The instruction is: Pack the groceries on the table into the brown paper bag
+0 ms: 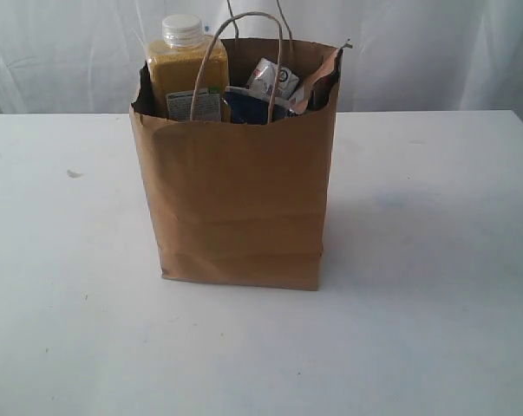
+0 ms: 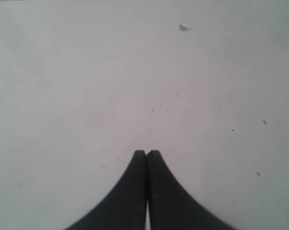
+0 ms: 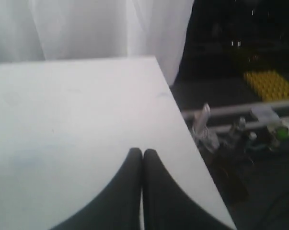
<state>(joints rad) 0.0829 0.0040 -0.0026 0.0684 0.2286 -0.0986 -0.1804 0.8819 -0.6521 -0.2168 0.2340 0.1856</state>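
A tall brown kraft paper bag point(image 1: 239, 199) stands upright near the middle of the large flat white table point(image 1: 434, 260). Its jagged top rim is open, and a twisted paper loop handle point(image 1: 254, 13) rises above it. No grocery lies on the table around the bag in the exterior view.

Inside the bag, on the left side, stands a clear bottle of yellow grain point(image 1: 185, 74) with a white screw cap point(image 1: 182, 30); its top part rises above the rim. To the right of it, a small white and silver printed item point(image 1: 274, 78) leans tilted, and just below it is a dark blue item point(image 1: 252, 106). I cannot tell what these two are. At the right rim there is a brown-red piece point(image 1: 317, 82), perhaps a pouch, but this is not clear. A small grey mark point(image 1: 74, 173) is on the table, well apart from the bag on the left.

Neither arm shows in the exterior view. In the left wrist view, the black left claw point(image 2: 146, 153) is closed, its two fingers pressed together with nothing between them, over bare table with a small dark speck point(image 2: 183, 27).

In the right wrist view, the black right claw point(image 3: 142, 152) is also closed and holds nothing. It is near the table's edge, with a white curtain point(image 3: 86, 24) behind and a yellow studded plate point(image 3: 270, 84) on the dark floor beside the table.
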